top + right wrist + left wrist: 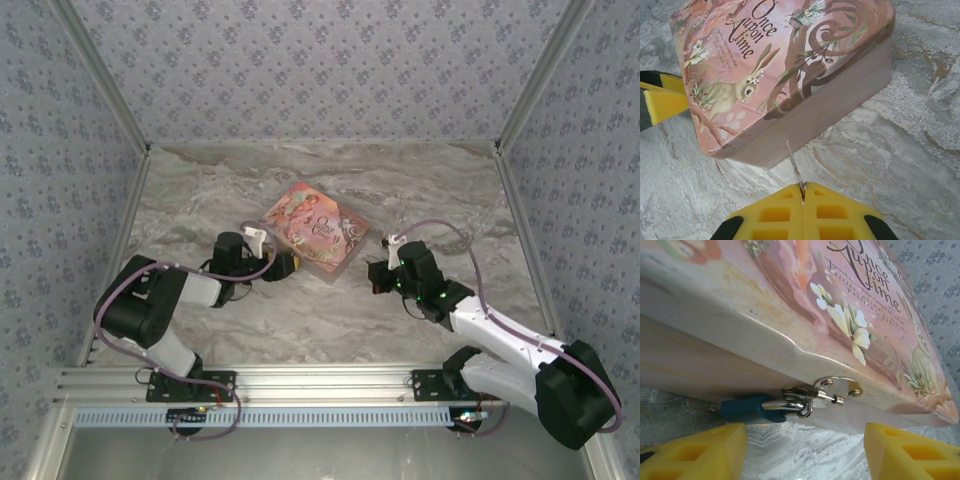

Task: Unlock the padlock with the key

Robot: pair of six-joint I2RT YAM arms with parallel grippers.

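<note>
Grey, marble-veined desk [330,320], closed in at left, right and far side by walls [320,70] papered in a small blue-grey floral print; along the near edge, a ribbed metal rail [320,385] carrying both arm bases

Around mid-desk, a pink book-shaped box [316,228], flat on the surface, lid down, painted with a rabbit, flowers and the words "Once upon a time"; contents hidden

On the box's near-left side wall, a silver hasp [837,387], and hanging from it the padlock [752,409]: small, teal, shackle through the hasp loop, body lying sideways along the wall just above the desk

Left claw [805,445] close up to that side, part-way open, yellow fingers [695,452] spread to either side of the padlock, gripping nothing

Right claw [803,197] just right of the box's near corner, pressed fully together on the key [794,162], thin silver blade pointing at the box wall; tip touching it or just short, cannot tell
</note>
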